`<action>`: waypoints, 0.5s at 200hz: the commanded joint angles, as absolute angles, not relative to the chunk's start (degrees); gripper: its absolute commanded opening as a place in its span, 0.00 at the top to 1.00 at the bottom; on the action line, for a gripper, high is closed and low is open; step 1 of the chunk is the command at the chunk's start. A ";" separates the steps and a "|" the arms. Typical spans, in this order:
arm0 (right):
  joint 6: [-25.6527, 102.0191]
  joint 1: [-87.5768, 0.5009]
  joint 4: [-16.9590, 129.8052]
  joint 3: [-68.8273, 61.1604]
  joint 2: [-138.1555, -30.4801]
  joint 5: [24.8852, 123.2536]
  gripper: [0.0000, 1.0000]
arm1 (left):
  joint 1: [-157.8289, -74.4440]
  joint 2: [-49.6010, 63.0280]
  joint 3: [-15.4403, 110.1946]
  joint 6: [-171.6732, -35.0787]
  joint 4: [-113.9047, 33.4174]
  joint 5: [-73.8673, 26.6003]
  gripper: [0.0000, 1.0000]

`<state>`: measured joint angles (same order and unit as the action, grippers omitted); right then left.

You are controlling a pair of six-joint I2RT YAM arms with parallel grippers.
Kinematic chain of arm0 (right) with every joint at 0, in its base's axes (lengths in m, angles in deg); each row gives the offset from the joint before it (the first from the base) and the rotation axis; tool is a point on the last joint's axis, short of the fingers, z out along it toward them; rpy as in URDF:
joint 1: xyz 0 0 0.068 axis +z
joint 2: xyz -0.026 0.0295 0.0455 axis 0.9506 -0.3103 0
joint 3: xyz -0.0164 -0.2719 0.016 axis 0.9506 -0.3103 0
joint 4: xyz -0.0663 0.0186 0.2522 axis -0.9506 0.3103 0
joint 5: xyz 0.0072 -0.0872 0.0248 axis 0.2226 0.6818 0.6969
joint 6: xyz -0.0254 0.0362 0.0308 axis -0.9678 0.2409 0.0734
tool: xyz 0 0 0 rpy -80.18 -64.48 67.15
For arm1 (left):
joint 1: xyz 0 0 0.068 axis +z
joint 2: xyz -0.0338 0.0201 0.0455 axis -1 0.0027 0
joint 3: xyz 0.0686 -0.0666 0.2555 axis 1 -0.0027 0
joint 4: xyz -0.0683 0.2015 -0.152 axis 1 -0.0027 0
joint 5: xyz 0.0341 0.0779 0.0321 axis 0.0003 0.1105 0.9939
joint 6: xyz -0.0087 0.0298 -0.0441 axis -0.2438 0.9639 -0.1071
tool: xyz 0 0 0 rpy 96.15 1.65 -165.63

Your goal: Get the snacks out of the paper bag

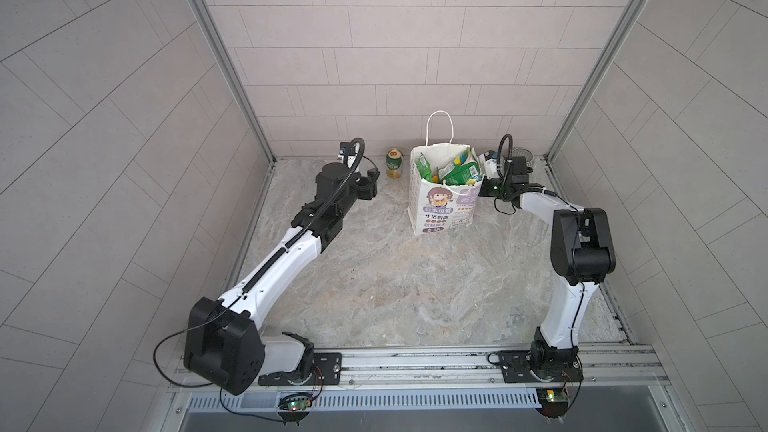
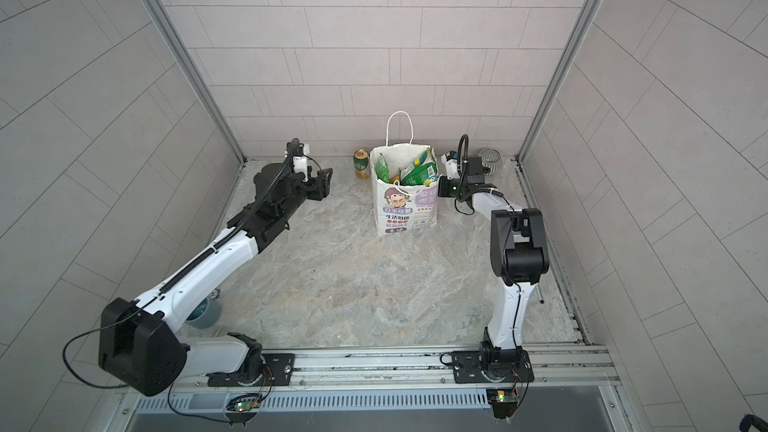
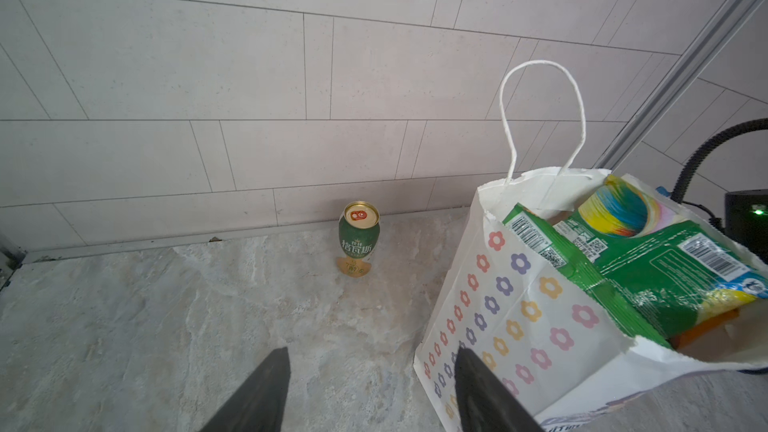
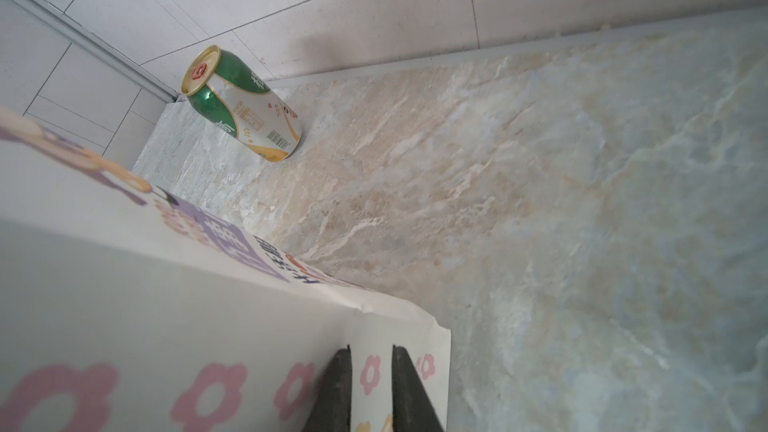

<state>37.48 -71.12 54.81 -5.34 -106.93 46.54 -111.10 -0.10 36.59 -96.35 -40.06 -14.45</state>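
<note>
White paper with cord handles, a cartoon girl and small coloured flower rings: the tall carrier bag [image 1: 436,209] stands upright near the tiled back wall [image 1: 395,76] in both top views. Glossy green snack packets [image 1: 459,170] stick out of its open, slightly torn mouth, and we see something orange lower inside.

The left gripper [image 3: 372,353] is beside the bag, jaws wide apart and empty. The right gripper [image 4: 372,349] is close to the opposite side wall, jaws only a slit apart, holding nothing.

A green-and-gold drink can [image 1: 394,164] stands just left of the bag. The stone-patterned tabletop [image 1: 374,284] lies open in front.
</note>
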 commanded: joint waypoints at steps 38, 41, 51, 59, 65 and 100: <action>45.54 -59.52 52.17 -13.15 -97.60 59.05 0.78 | -106.36 -5.53 30.22 -95.91 -39.08 -12.31 0.32; 45.79 -58.96 51.97 -13.56 -97.34 59.61 0.78 | -106.19 -5.76 29.98 -95.91 -38.97 -12.25 0.32; 46.72 -57.16 51.86 -14.86 -96.19 62.30 0.77 | -105.96 -6.46 29.47 -95.28 -38.43 -11.99 0.32; 47.86 -55.82 51.01 -16.07 -95.13 64.38 0.77 | -105.86 -6.91 29.37 -95.36 -38.55 -11.59 0.32; 48.77 -54.83 50.04 -17.03 -94.32 65.52 0.77 | -105.74 -7.18 29.39 -95.54 -38.60 -11.58 0.32; 53.96 -50.57 48.95 -19.65 -89.36 68.73 0.76 | -105.29 -7.08 30.61 -95.52 -38.92 -12.98 0.30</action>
